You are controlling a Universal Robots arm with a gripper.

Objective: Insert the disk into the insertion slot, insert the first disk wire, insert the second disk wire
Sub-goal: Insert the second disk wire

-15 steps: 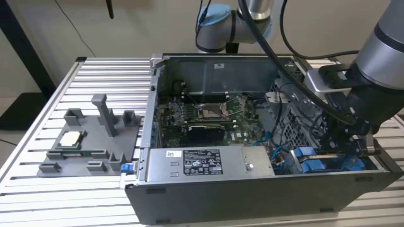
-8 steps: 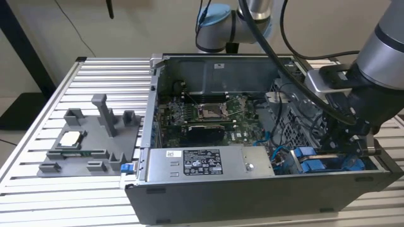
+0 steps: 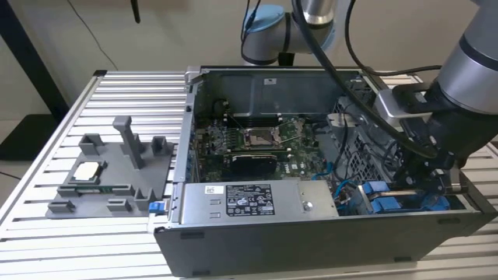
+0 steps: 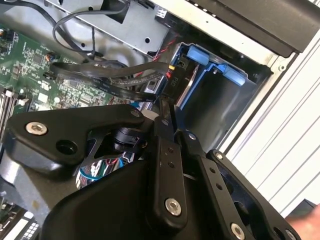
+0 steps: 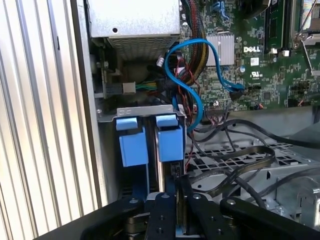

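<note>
The disk stands in the insertion slot (image 5: 145,111) at the case's front corner on the exterior view's right; its blue carrier frame (image 5: 170,142) (image 4: 212,67) (image 3: 386,204) faces out and leaves a shiny metal edge of it in view. My gripper (image 3: 426,178) (image 4: 164,107) (image 5: 176,182) reaches down into that corner, right against the blue frame. Its fingers are close together, shut on a black disk wire connector (image 4: 171,80) (image 5: 175,171) with red, yellow and black leads. The connector sits at the disk's edge beside the carrier; I cannot tell whether it is seated.
A grey labelled power-supply box (image 3: 249,201) fills the case's front, with the green motherboard (image 3: 257,140) behind it. A blue data cable (image 5: 192,70) and black flat cables (image 5: 235,160) loop close to the bay. A grey fixture (image 3: 109,175) with small parts lies on the slatted table (image 3: 46,245).
</note>
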